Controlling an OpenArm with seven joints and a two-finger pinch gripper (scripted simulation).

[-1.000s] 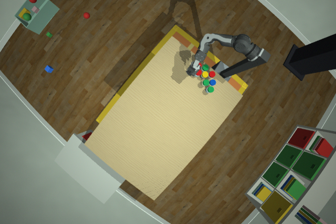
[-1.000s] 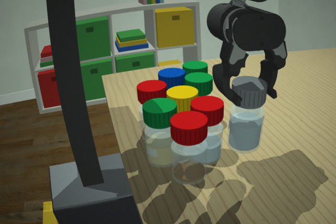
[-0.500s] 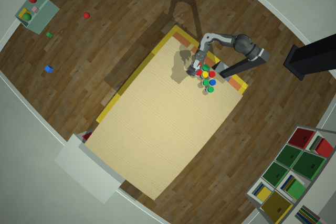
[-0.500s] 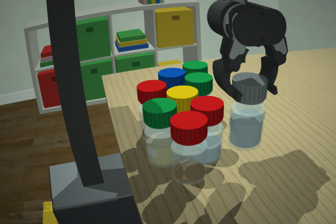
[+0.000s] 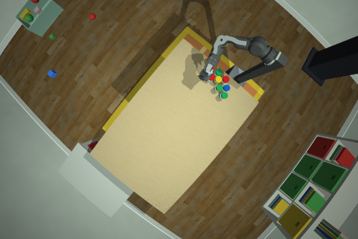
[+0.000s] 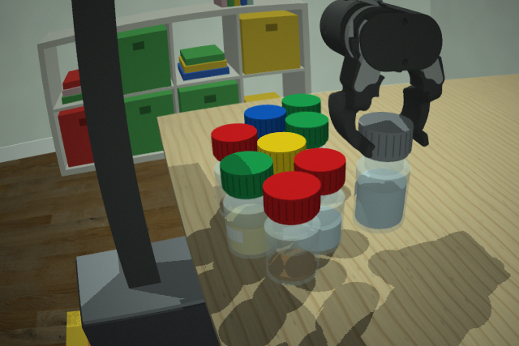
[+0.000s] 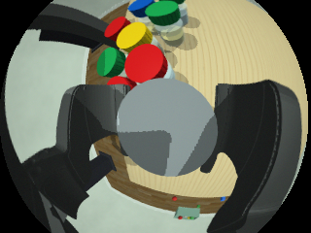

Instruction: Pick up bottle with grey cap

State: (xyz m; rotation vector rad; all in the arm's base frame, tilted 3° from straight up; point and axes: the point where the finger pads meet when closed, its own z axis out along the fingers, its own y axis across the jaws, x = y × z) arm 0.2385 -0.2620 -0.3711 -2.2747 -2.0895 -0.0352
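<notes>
The counter (image 6: pixel 461 95) carries a tight cluster of eight bottles with red, green, blue and yellow caps (image 6: pixel 281 144), all standing upright. Just beside that cluster, on its open side, the grey-capped bottle (image 6: pixel 383 174) hangs upright and clear of its neighbours, with its base above the counter and its shadow falling apart from it below. The hand (image 6: pixel 388 141) is closed partway, its two fingers clamped on either side of the grey cap (image 7: pixel 167 128), as the wrist view shows. By my judgement the pick and the lift are done, though whether the height asked for is met cannot be told. What is left is holding it steady and upright to the end
</notes>
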